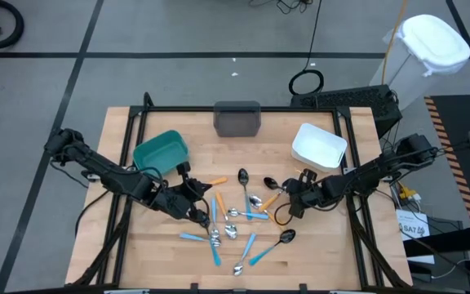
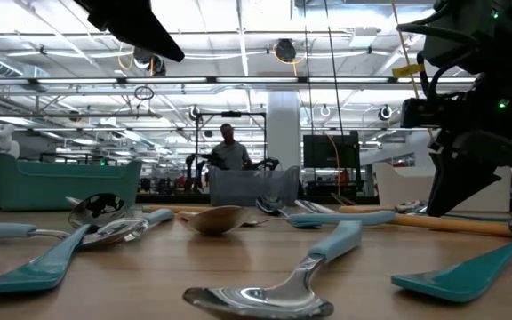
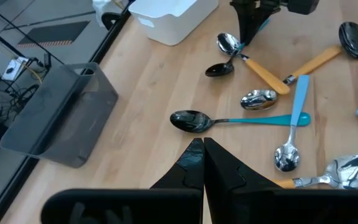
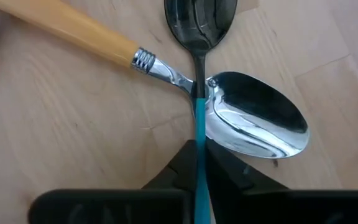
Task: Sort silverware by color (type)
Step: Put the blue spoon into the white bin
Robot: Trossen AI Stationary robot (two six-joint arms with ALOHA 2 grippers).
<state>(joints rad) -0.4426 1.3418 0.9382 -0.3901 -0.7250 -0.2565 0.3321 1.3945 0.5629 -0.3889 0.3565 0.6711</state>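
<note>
Several spoons with blue, orange or plain handles lie scattered on the wooden table (image 1: 178, 261), mid-table. My right gripper (image 4: 199, 149) (image 1: 290, 192) is at their right end, shut on a black-bowled, blue-handled spoon (image 4: 201, 25) that lies against a silver spoon with an orange handle (image 4: 253, 121). My left gripper (image 3: 202, 149) (image 1: 200, 211) is shut over the left part of the pile, just short of a black spoon with a teal handle (image 3: 194, 121). An orange-handled spoon (image 3: 328, 174) lies beside its fingers. My right gripper pinches the black spoon's blue handle (image 4: 199, 124) between its two fingers, just behind the neck. The handle runs back along the fingers. The gripper comes from above, slanting down (image 3: 248, 31). The black bowl (image 3: 218, 70) stays low at the table and the handle slopes up into the hold.
A teal bin (image 1: 161, 152) stands at the table's left, a grey bin (image 1: 237, 119) at the far edge and a white bin (image 1: 318, 147) at the right. A black frame rims the table. A person stands in the room beyond (image 2: 229, 151).
</note>
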